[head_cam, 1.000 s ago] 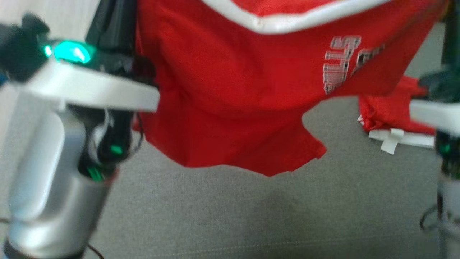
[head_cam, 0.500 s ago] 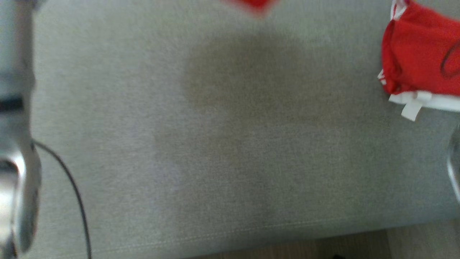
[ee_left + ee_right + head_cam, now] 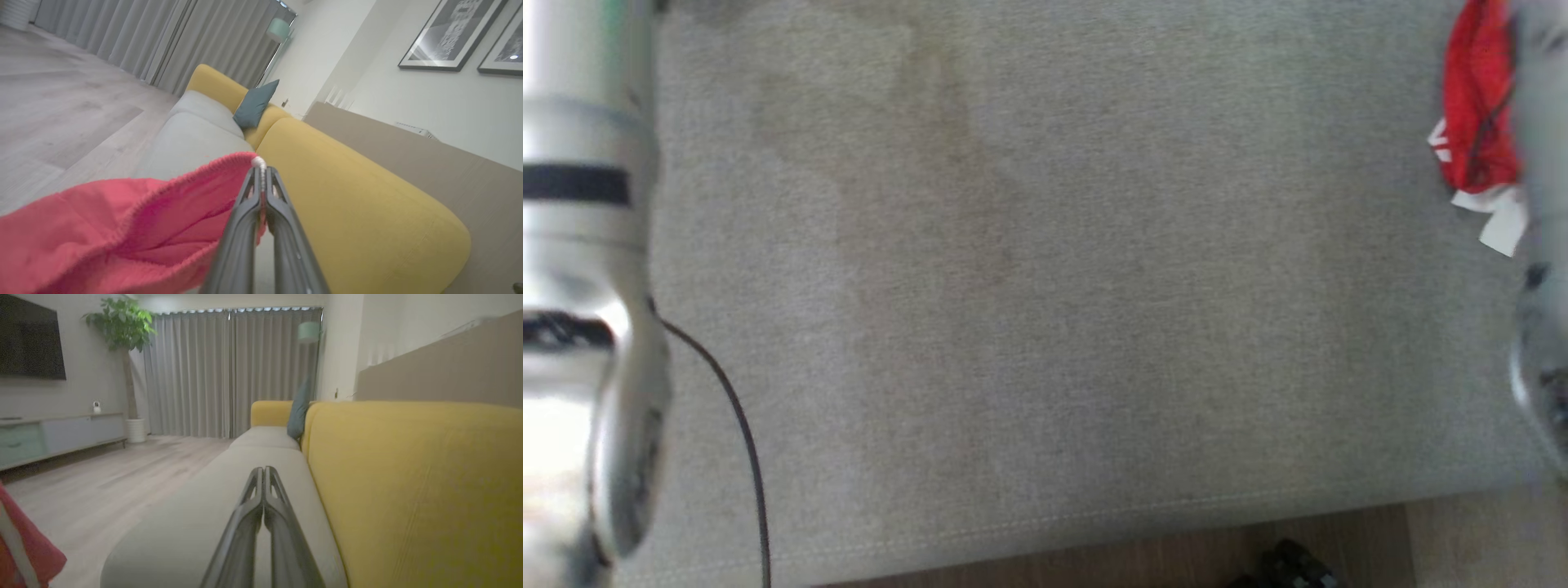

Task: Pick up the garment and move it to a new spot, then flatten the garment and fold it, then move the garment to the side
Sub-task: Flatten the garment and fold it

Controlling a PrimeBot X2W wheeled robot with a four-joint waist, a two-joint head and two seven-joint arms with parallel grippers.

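Note:
In the left wrist view the red garment [image 3: 122, 220] hangs down and to the left of my left gripper [image 3: 261, 165], which is shut on its hem where a bit of white trim pokes out at the tips. My right gripper [image 3: 264, 469] is shut, with nothing visible between its fingers, pointing along the grey sofa seat [image 3: 229, 486]. A piece of red cloth with a white strip [image 3: 24, 547] shows in that view's lower left corner. My pale left forearm [image 3: 580, 286] runs down the left edge of the head view.
A red bundle with a white band and tag [image 3: 1474, 122] sits on the grey seat [image 3: 1054, 327] at the far right. A black cable [image 3: 735, 425] hangs by the left arm. In the wrist views stand the yellow backrest [image 3: 347, 196] and a teal cushion [image 3: 255, 104]. Wooden floor [image 3: 1176, 555] lies below the seat's front edge.
The head camera has swung down: the spread red garment that filled the picture has slid out over the top, leaving the seat and front edge. Both grippers stay shut.

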